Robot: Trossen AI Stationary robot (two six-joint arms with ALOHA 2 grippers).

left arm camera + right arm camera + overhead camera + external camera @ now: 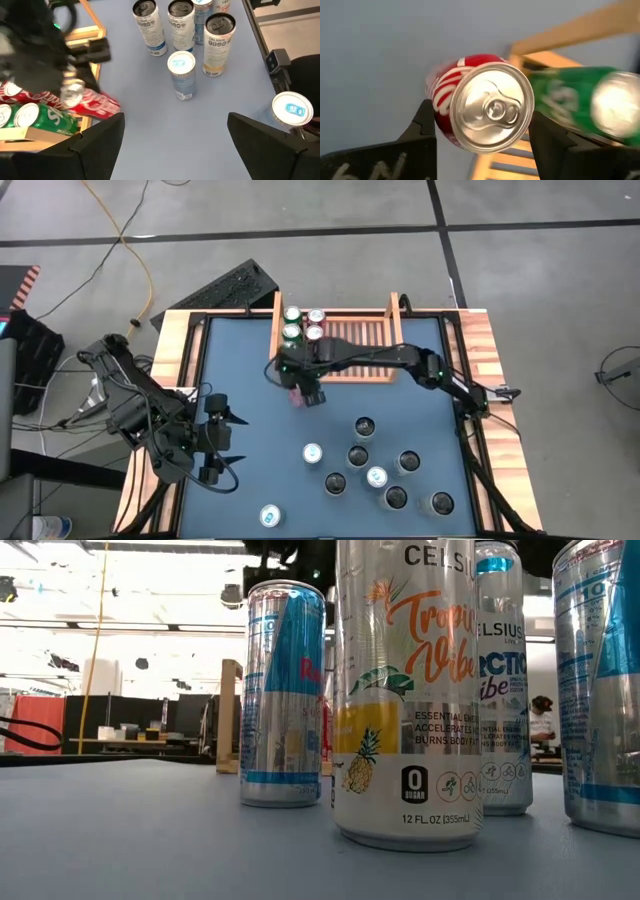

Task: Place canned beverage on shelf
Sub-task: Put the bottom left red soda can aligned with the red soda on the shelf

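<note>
My right gripper (308, 388) reaches across the table to the near left corner of the light-wood shelf (362, 348) and is shut on a red can (296, 395). The can lies tilted in the right wrist view (470, 105), its silver top toward the camera. Several cans, green and red (292, 332), stand upright in the shelf's left end; a green one shows beside the red can (570, 100). My left gripper (228, 442) is open and empty over the table's left side (175, 135). My right gripper pinches the red can between its two fingers (422, 127), on the can's side wall just below its top rim (445, 115). The can is tilted well over, its bottom pointing away from the gripper (112, 106). Whether that bottom touches the table cannot be told.
Several upright slim cans (375, 470) stand in a cluster at the table's near right, and one (270, 516) stands alone near the front edge. They fill the low view (405, 690). The shelf's right part is bare slats (370, 340). A black frame rims the table.
</note>
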